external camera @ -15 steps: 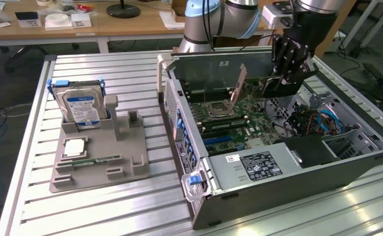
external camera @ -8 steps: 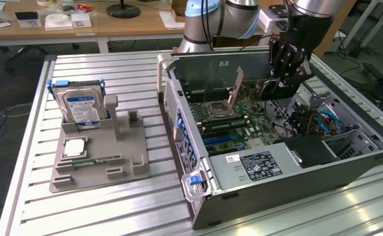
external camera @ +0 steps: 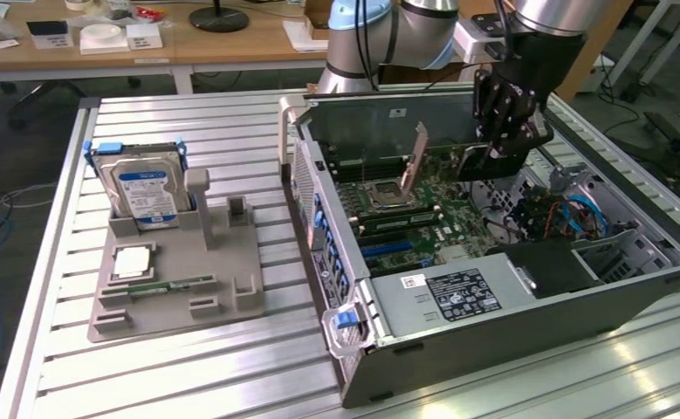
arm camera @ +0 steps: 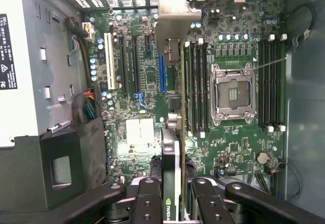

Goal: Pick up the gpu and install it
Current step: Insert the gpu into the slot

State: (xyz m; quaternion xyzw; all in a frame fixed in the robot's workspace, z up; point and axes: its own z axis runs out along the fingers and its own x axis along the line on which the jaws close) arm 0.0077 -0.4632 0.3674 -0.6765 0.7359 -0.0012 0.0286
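Gripper (arm camera: pixel 173 184) tight on edge-on gpu (arm camera: pixel 171 158); exterior view: perhaps just above motherboard (external camera: pixel 433 223).

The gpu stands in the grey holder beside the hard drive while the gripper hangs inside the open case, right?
No. The gpu is not in the grey holder: the wrist view shows it clamped in the gripper inside the open case, above the motherboard. The hard drive does stand in the holder.
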